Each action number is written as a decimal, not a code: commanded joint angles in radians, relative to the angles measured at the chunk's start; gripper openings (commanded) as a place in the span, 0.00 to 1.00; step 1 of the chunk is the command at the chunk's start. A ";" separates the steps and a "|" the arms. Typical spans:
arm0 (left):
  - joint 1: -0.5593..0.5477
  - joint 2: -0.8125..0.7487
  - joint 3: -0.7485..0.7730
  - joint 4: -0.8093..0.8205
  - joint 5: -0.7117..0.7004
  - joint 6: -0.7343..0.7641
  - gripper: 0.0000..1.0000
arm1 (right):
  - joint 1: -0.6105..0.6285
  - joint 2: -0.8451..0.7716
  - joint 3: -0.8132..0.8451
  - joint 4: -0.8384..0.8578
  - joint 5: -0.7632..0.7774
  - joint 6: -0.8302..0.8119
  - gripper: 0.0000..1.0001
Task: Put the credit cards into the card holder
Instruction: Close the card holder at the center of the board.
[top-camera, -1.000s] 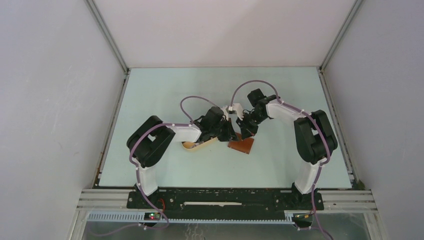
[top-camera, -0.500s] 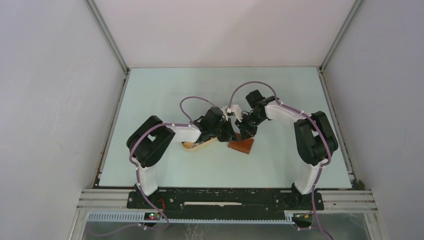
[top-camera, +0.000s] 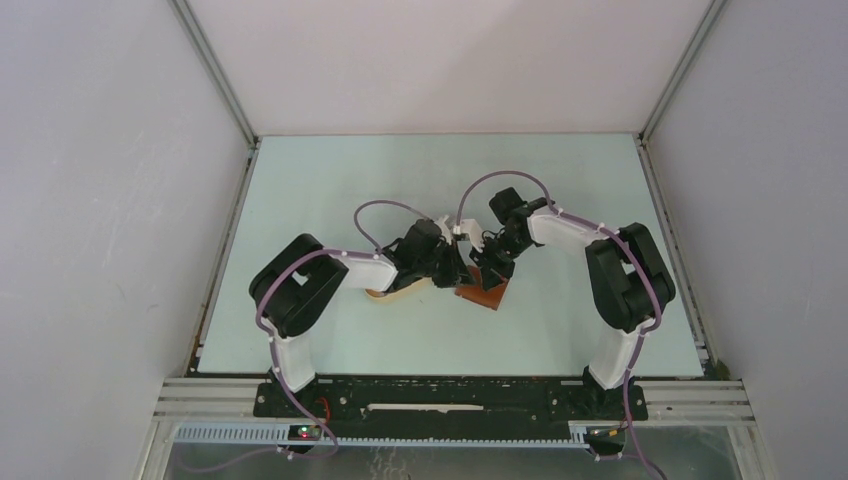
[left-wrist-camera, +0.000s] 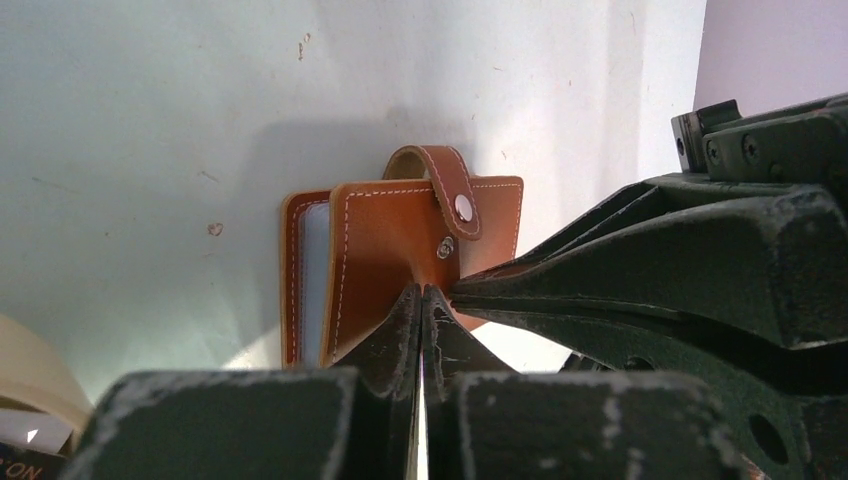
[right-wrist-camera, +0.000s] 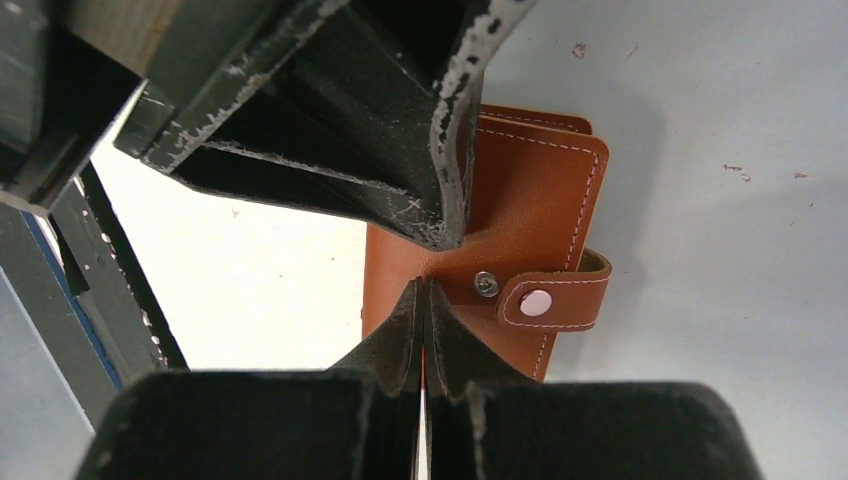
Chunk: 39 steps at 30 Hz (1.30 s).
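Note:
The card holder (top-camera: 486, 294) is a reddish-brown leather wallet lying folded on the table, its strap (left-wrist-camera: 452, 185) bent over the cover with the snap undone. My left gripper (left-wrist-camera: 421, 292) is shut, and its tips rest on the cover just below the snap stud. My right gripper (right-wrist-camera: 421, 286) is shut too, touching the same cover (right-wrist-camera: 530, 200) from the opposite side. The two grippers (top-camera: 474, 270) meet tip to tip over the holder. A greyish inner pocket (left-wrist-camera: 314, 280) shows at the holder's open left edge. Of the credit cards only a dark printed corner (left-wrist-camera: 18, 462) shows.
An oval cream tray (top-camera: 388, 293) lies just left of the card holder, under my left wrist; its rim (left-wrist-camera: 35, 365) fills the lower left corner of the left wrist view. Grey walls enclose the pale table (top-camera: 320, 190) on three sides.
Both wrists have moved only a little, the two shut grippers staying at the card holder. The holder itself has not shifted.

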 joint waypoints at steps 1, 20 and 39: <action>0.005 -0.060 -0.030 0.009 -0.013 -0.016 0.02 | -0.002 -0.028 -0.020 -0.029 -0.019 0.001 0.00; 0.006 -0.292 -0.069 -0.040 -0.169 0.150 0.05 | -0.236 -0.407 0.035 0.100 -0.223 0.000 0.99; 0.053 -0.284 -0.132 0.104 -0.031 0.114 0.24 | -0.074 -0.090 0.077 0.022 0.038 -0.019 0.75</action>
